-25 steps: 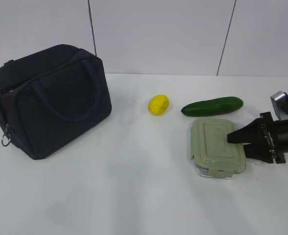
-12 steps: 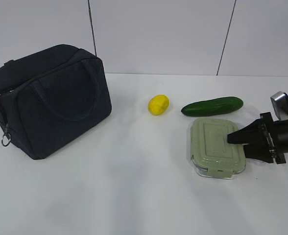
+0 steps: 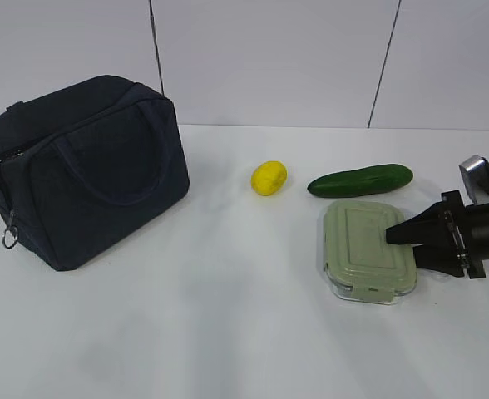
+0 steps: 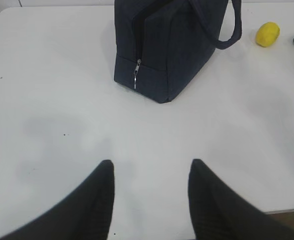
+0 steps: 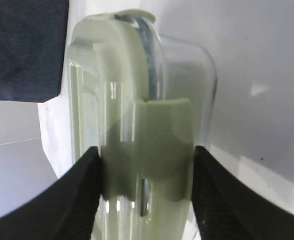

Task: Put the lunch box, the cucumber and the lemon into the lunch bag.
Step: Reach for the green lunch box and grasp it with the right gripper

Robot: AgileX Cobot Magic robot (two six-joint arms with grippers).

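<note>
**Right pincer clamped on the lunch box**

The lunch box [image 3: 367, 251] lies on the white counter [image 3: 228, 316], well to the right of the lunch bag [image 3: 82, 170]. The right pincer [image 3: 394, 235] grips the box's right end, one finger against the lid and one against the base. Just behind the box lies the cucumber [image 3: 360, 180]; the lemon [image 3: 269, 177] sits between cucumber and bag. The left pincer [image 4: 151, 180] hangs apart and empty over bare counter in front of the bag's zipper [image 4: 136, 74] end.
</note>
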